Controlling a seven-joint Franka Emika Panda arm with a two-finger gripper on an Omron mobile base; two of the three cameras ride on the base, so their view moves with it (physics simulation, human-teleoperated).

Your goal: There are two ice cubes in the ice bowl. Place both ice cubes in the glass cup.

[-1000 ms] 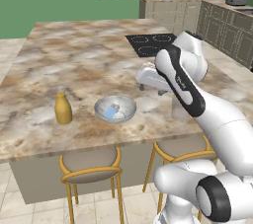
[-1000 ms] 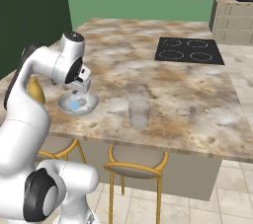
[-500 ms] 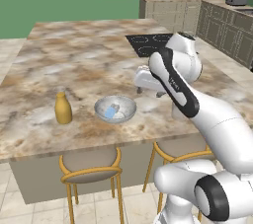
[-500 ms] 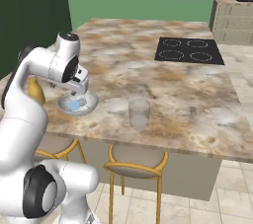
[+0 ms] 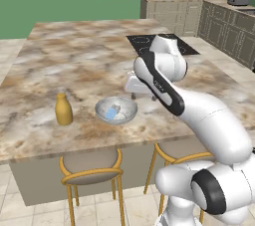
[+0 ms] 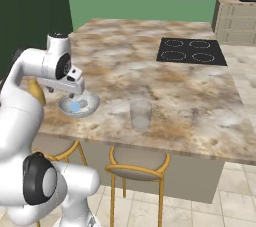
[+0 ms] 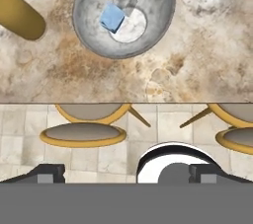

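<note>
Ice cubes lie in the ice bowl, near its middle: one clear blue block, with a greyer, more see-through shape touching it on one side that is probably the second cube, though that is hard to tell. In the right base view only one blue patch reads plainly. The bowl sits on the marbled surface close to its near edge, with a yellow bottle just beside it and the glass cup well apart toward the cooktop side, upright and seemingly empty.

The end effector hangs above the surface beside the bowl, holding nothing; its two tips sit wide apart at the bottom of the hand view, so the fingers are spread. The bowl lies ahead of the tips, not between them.

The step in hand looks like the approach to the first cube. Doing it well means centring the tips over the blue block before descending, so that one finger lands on each free side and not on the neighbouring cube. The cube is small and likely slick, so a slow, square close low on its sides should hold better than a pinch at the top. The bowl's sloped wall leaves little room; a steep, near-vertical descent avoids nudging the rim or sliding the bowl toward the bottle.
</note>
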